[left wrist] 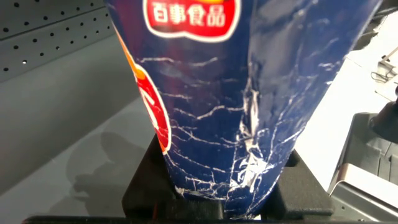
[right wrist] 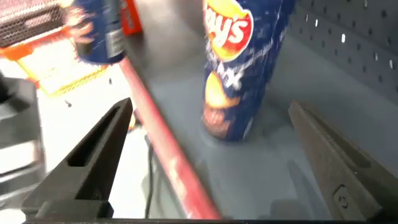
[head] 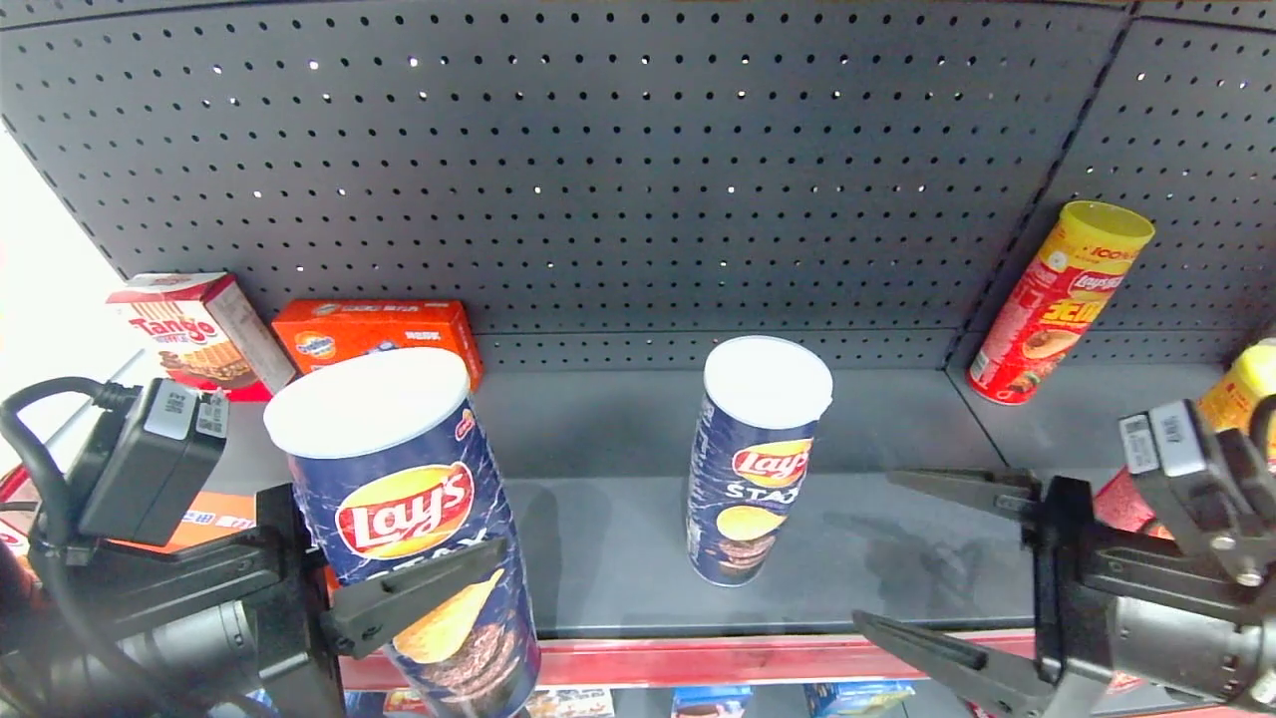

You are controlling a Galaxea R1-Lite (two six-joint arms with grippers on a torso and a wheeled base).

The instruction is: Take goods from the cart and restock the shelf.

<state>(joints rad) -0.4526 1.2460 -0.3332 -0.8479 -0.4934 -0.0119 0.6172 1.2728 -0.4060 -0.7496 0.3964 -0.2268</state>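
Blue cardboard with a white lid: that is the chip can (head: pixel 399 519) clamped in the left gripper (head: pixel 389 588). One dark finger lies across its printed front, the other is behind it. The can hangs at the near left, leaning a little, and its lower end shows below the red front strip (head: pixel 698 658) of the shelf (head: pixel 618 538). By my reckoning it is not yet over the board.

A matching can (head: pixel 755 464) stands upright mid-shelf, well apart from the held one. Far left, against the pegboard back (head: pixel 598 179), sit an orange box (head: pixel 374 334) and a wafer box (head: pixel 194 334). Far right, a red and yellow can (head: pixel 1057 304) stands by the back panel. The right gripper (head: pixel 877 548) hangs spread wide and empty at the near right, just off the front strip.

To do this step well, I would say the base must come up clear of the red strip before the can goes forward, or it will catch and twist in the grip. The bare grey patch left of the standing can, nearer than the orange box, looks like the place for it. A tall, narrow can tips easily, so it should be brought upright and set flat on its base. Only then should the fingers let go. They ought to draw straight back, without brushing the lid or nudging the neighbour.
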